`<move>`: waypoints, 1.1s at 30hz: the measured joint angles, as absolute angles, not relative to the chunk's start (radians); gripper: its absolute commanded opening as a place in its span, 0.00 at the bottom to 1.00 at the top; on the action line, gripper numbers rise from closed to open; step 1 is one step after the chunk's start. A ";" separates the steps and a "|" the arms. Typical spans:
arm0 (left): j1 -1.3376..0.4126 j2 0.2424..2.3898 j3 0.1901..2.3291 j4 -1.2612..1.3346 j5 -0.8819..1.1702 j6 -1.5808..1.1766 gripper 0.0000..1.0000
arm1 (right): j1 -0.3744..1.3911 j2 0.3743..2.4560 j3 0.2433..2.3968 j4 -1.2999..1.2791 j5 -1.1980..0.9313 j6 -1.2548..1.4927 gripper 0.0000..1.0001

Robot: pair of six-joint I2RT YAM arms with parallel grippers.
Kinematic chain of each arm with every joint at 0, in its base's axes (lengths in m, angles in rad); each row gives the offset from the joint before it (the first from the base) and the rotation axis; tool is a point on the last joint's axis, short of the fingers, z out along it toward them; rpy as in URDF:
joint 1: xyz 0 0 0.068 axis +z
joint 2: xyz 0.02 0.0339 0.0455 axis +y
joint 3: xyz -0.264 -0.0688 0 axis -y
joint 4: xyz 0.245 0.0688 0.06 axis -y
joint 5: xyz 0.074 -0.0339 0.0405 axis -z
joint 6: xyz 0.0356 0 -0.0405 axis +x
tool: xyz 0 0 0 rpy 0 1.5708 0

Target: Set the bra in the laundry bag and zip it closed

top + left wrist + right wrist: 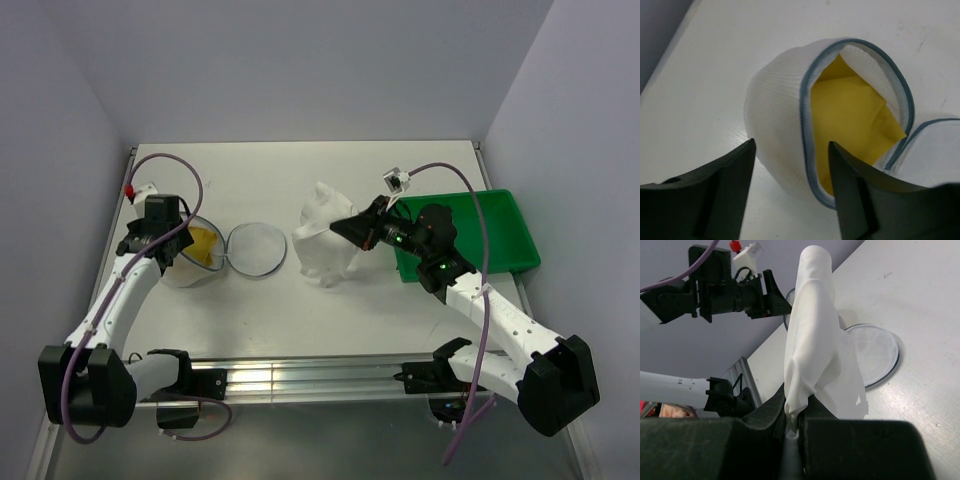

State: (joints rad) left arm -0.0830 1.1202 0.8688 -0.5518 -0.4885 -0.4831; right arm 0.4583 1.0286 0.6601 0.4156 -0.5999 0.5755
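Note:
The laundry bag (pixel 192 262) lies on its side at the left, a white mesh drum with a grey-blue zipper rim (pixel 807 145) and a yellow sheet (pixel 850 125) inside. Its round lid flap (pixel 257 248) lies open on the table beside it. My left gripper (pixel 791 165) is open over the bag's near edge, with one finger (pixel 725 192) outside the mesh wall and the other (pixel 855 195) over the mouth. The white bra (pixel 322 242) hangs bunched above the table's middle. My right gripper (pixel 797 416) is shut on a fold of the bra (pixel 815 340), to the right of the flap (pixel 875 350).
A green plastic tray (pixel 490 235) sits at the right edge, under the right arm. The left arm's wrist (pixel 725 287) shows beyond the bra in the right wrist view. Grey walls close in the table on three sides.

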 measured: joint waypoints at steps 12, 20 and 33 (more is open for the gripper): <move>-0.092 1.216 0.904 -0.511 -0.302 -0.492 0.00 | 0.458 1.010 0.645 0.413 -0.607 0.581 0.00; -0.362 1.214 0.910 -0.407 -0.144 -0.554 0.00 | 0.458 0.935 0.668 0.343 -0.504 0.582 0.00; -0.419 1.002 0.677 -0.178 -0.051 -0.720 0.00 | 0.575 1.058 0.847 0.479 -0.355 0.700 0.00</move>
